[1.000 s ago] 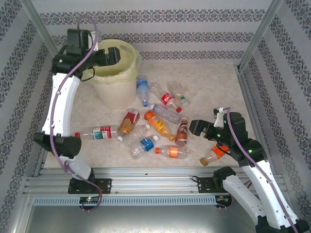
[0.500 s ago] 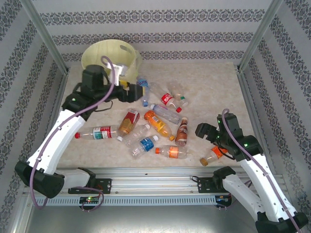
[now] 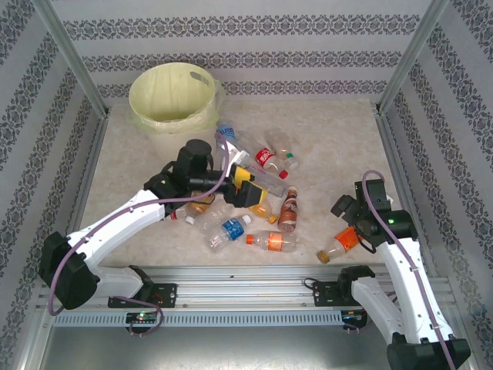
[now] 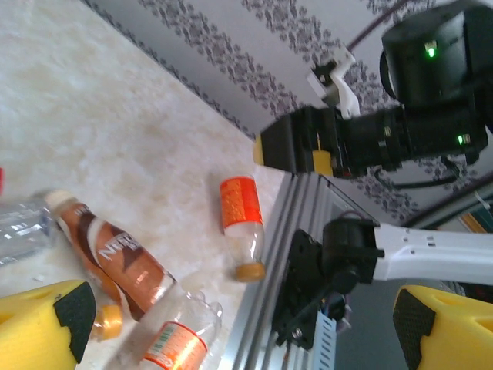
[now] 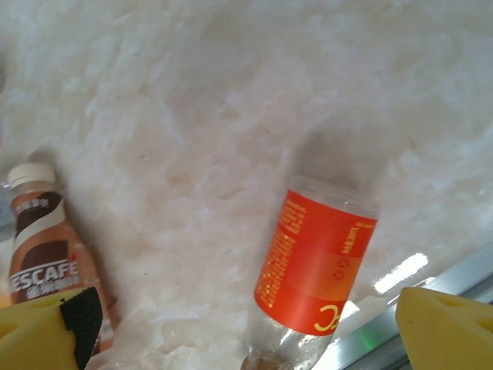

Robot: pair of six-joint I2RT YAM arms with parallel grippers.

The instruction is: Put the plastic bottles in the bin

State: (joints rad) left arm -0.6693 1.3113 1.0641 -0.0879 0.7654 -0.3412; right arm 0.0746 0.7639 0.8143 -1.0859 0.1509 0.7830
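The bin, pale yellow and round, stands at the far left corner. Several plastic bottles lie in a heap mid-table, among them a blue-labelled one, an orange one and a brown one. My left gripper hangs open over the heap with nothing between its yellow fingers; its wrist view shows the brown bottle below the gripper. My right gripper is open just above a lone orange-labelled bottle, which lies below its fingers without being gripped.
The metal rail runs along the near table edge, close to the orange-labelled bottle. Patterned walls enclose the table on three sides. Bare marble lies at the back right.
My left arm swung from over the bin down and right to the bottle heap, staying open. My right gripper drew back to the right, over the lone orange-labelled bottle.
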